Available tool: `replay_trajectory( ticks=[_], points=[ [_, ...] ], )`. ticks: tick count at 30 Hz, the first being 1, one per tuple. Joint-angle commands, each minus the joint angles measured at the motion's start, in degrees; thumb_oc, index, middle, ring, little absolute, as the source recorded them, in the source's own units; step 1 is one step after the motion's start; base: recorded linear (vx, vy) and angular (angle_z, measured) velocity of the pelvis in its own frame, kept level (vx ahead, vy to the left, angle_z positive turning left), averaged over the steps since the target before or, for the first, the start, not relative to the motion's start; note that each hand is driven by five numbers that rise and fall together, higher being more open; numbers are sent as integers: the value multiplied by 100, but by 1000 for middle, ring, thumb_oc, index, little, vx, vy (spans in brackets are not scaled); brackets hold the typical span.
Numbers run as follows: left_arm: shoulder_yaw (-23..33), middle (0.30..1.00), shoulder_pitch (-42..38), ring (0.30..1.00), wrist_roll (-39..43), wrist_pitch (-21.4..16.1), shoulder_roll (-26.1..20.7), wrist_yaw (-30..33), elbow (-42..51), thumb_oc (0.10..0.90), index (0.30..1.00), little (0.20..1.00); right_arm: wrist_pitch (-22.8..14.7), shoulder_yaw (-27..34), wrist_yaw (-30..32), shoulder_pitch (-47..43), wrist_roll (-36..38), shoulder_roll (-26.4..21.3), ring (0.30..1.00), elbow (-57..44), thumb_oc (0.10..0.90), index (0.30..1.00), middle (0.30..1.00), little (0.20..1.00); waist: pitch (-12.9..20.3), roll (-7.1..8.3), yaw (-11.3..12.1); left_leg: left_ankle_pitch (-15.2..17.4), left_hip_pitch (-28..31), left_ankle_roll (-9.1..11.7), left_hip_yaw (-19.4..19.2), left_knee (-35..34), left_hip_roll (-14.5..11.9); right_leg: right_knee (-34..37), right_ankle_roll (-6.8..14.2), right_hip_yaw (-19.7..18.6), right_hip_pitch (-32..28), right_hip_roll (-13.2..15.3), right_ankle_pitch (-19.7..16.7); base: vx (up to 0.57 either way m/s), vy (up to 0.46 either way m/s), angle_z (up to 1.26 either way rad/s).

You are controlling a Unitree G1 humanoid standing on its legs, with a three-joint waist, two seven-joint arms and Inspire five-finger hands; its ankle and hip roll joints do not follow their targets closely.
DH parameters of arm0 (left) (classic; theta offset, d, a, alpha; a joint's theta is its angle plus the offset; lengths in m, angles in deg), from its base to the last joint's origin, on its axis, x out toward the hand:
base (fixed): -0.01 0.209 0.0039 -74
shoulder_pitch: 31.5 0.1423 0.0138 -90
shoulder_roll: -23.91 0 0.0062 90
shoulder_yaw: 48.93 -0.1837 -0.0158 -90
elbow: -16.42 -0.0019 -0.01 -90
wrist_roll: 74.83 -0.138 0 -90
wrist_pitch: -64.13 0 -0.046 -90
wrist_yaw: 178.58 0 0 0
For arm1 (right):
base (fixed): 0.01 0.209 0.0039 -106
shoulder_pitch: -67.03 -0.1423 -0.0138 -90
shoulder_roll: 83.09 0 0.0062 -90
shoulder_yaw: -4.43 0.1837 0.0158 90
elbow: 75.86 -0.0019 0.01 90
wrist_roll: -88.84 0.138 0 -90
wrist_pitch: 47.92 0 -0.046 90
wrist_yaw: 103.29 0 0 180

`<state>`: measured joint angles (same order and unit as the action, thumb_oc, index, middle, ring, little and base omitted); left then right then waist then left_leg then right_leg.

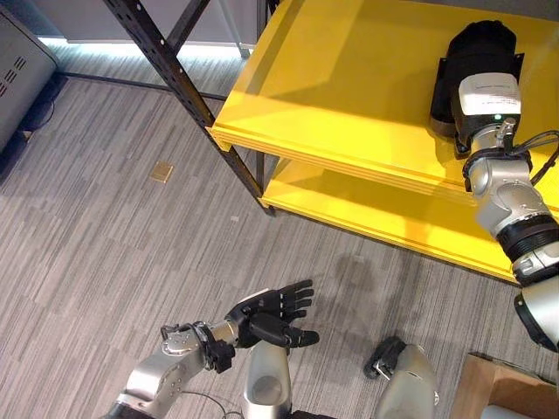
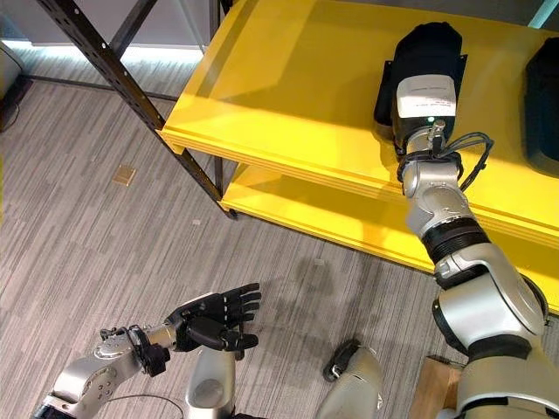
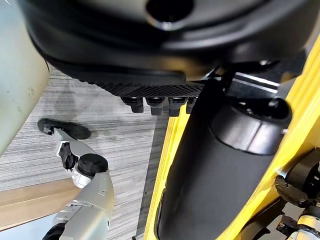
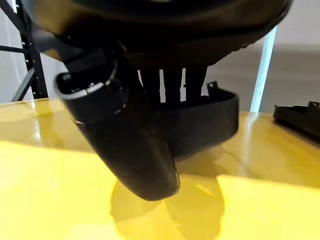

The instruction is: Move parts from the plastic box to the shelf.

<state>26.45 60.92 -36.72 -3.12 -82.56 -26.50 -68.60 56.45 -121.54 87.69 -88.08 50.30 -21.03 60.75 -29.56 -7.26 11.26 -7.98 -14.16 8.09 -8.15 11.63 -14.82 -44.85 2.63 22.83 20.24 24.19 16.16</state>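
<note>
My right hand [image 2: 425,48] reaches over the top board of the yellow shelf [image 1: 349,87]. It is shut on a black plastic part [image 4: 210,125], whose rim is pinched between the thumb [image 4: 130,145] and the fingers. The part [image 2: 383,92] sits low over the board, and I cannot tell whether it touches. A second black part [image 2: 546,105] lies on the same board further right. My left hand [image 1: 275,314] hangs open low over the floor, holding nothing, its fingers [image 3: 152,105] straight.
A lower yellow board [image 1: 393,214] runs under the top one. A dark slanted rack post [image 1: 175,78] stands at the shelf's left corner. A cardboard box [image 1: 498,384] sits at the lower right on the grey plank floor [image 1: 105,227].
</note>
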Motion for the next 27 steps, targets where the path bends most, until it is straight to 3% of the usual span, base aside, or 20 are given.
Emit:
replay_trajectory(
  ticks=[1, 12, 20, 22, 27],
  points=[
    [-34, 1000, -109, 1000, 507, -340, -48, -320, 496, 900, 1000, 1000, -50, -394, 326, -1333, -190, -246, 1000, 318, 900, 1000, 1000, 1000, 88, 62, 202, 1036, 85, -211, -322, 542, 28, 114, 51, -153, -141, -451, 289, 0, 0, 0],
    [-83, 1000, -91, 1000, 556, -400, -85, -375, 491, 900, 1000, 1000, 392, -376, 707, -1422, -479, -248, 1000, 620, 900, 1000, 1000, 1000, 104, 39, 209, 1006, 105, -203, -329, 501, -9, 233, 81, -161, -183, -437, 216, -6, 2, 0],
    [-41, 1000, -67, 1000, 571, -474, -103, -426, 529, 900, 1000, 1000, -3, -524, 173, -1371, -621, -322, 1000, 560, 900, 1000, 1000, 1000, 113, 65, 204, 1026, 96, -219, -338, 509, 9, 254, 89, -170, -180, -435, 208, -9, 2, 0],
    [-16, 1000, -62, 1000, 624, -456, -96, -438, 551, 900, 1000, 1000, -140, -618, 74, -1368, -568, -344, 1000, 368, 900, 1000, 1000, 1000, 110, 43, 178, 908, 46, -257, -387, 467, -32, 306, 26, -148, -120, -477, 98, -77, 31, -2],
    [15, 1000, -60, 1000, 660, -417, -99, -629, 576, 900, 1000, 1000, -138, -602, -168, -1179, -206, -398, 1000, -69, 900, 1000, 1000, 1000, 93, 61, 119, 950, 47, -286, -422, 480, -11, 336, 35, -201, -99, -499, 84, -25, 20, -2]
  ],
)
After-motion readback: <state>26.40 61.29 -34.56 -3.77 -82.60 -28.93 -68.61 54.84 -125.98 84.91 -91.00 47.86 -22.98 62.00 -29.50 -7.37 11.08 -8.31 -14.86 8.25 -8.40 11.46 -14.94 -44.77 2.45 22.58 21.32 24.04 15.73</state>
